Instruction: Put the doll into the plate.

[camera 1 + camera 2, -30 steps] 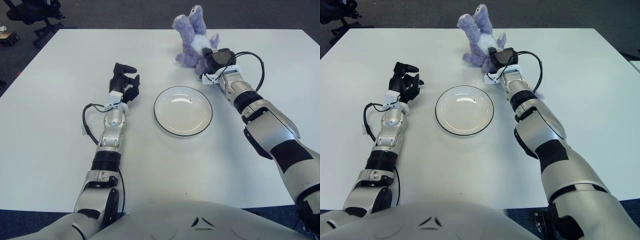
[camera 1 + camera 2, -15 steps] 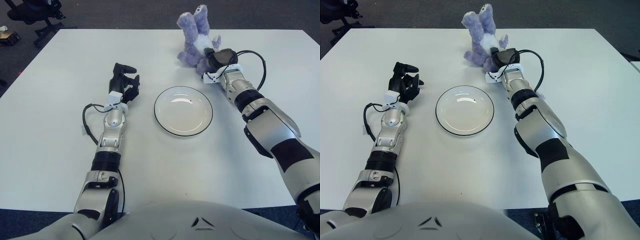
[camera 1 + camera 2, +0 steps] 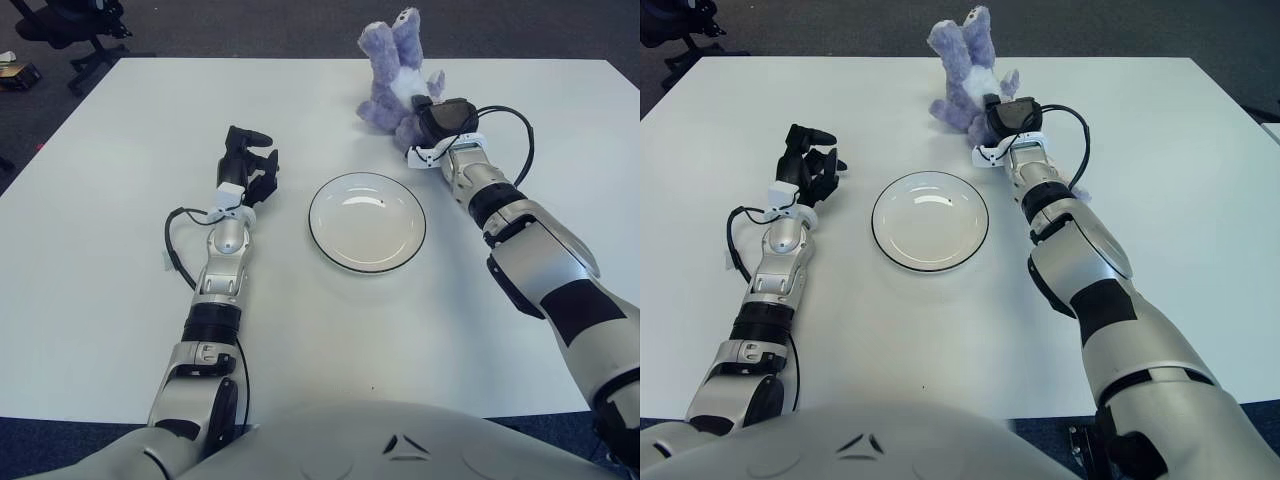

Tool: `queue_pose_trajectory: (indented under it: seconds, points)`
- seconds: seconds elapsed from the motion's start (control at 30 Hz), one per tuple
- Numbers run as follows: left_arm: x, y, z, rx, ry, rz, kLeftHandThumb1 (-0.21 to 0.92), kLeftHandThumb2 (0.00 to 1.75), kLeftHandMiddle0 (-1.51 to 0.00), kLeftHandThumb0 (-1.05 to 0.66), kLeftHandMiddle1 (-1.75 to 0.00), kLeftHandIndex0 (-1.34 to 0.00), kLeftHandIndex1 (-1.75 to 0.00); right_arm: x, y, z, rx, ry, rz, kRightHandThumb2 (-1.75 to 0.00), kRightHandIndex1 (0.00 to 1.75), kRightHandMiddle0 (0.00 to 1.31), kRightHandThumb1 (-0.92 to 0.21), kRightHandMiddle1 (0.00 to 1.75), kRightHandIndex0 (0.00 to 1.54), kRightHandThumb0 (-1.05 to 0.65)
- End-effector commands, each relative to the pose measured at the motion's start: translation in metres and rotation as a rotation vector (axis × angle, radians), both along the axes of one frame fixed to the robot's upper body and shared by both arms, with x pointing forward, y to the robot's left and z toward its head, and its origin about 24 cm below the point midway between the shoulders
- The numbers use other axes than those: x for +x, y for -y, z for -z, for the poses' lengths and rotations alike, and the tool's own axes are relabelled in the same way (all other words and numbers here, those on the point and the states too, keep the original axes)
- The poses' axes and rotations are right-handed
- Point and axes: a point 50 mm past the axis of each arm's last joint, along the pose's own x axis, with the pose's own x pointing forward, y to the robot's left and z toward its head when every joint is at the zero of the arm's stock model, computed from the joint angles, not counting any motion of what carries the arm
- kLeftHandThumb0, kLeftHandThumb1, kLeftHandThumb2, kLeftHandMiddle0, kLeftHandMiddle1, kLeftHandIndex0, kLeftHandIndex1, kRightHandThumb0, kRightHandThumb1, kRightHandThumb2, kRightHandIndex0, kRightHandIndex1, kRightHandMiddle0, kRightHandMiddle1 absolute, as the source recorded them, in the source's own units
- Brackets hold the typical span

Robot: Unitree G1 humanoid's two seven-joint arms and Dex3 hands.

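- At the far left of your view, beyond the far-left corner of the white bench (image 3: 90, 250), the black base of an office chair (image 3: 70, 25) stands on the dark floor.
- Your left robot hand (image 3: 249, 165) shows left of the plate, well apart from it. Its dark fingers are loosely curled and hold nothing. A black cable (image 3: 176, 245) loops beside the forearm.
- In the middle of the bench you have the plate (image 3: 367, 221): round, white, with a thin dark rim. Nothing lies in it.
- Just beyond the plate and a little to its right is the doll (image 3: 393, 75), a fluffy purple soft toy with a white belly patch. It is tipped up with its limbs pointing away from you, near the far edge of the bench. It is not in the plate; a strip of bare bench separates the two.
- Your right robot hand (image 3: 438, 122) is pressed against the doll's near right side, its dark fingers still spread wide and starting to close on it. You cannot tell whether the doll's underside touches the bench or is lifted clear.
- A black cable (image 3: 515, 125) arcs from that wrist out to the right, and your silver right forearm runs back toward the lower right corner.
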Motion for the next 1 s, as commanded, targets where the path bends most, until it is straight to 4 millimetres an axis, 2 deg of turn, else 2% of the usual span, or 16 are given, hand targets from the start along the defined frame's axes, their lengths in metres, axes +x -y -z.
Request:
queue_pose_trajectory:
  seconds: [0.0,0.13,0.3,0.47,0.97]
  points:
    - [-0.002,-0.003,0.003,0.009,-0.011,-0.018,0.92,0.50,-0.57,-0.35,-1.58,-0.22,-1.73,-0.009,0.013,0.021,0.082,-0.072,-0.003,-0.98,1.58,0.43,-0.53,1.66,0.46,0.00]
    - [-0.002,-0.003,0.003,0.008,-0.010,-0.019,0.92,0.50,-0.57,-0.35,-1.58,-0.22,-1.73,-0.010,0.015,0.022,0.117,-0.069,-0.024,-1.17,1.70,0.38,-0.43,1.73,0.50,0.00]
    - [-0.002,-0.003,0.003,0.008,-0.009,-0.021,0.92,0.50,-0.57,-0.35,-1.58,-0.22,-1.73,-0.012,0.017,0.022,0.145,-0.061,-0.055,-1.29,1.74,0.46,-0.32,1.68,0.57,0.00]
    - [-0.002,-0.003,0.003,0.008,-0.009,-0.022,0.92,0.50,-0.57,-0.35,-1.58,-0.22,-1.73,-0.014,0.020,0.020,0.183,-0.041,-0.095,-1.32,1.75,0.47,-0.30,1.68,0.58,0.00]
    - [-0.001,-0.005,0.002,0.012,-0.010,-0.026,0.92,0.50,-0.58,-0.35,-1.58,-0.22,-1.73,-0.017,0.026,-0.006,0.272,0.095,-0.211,-1.36,1.75,0.45,-0.28,1.73,0.59,0.00]
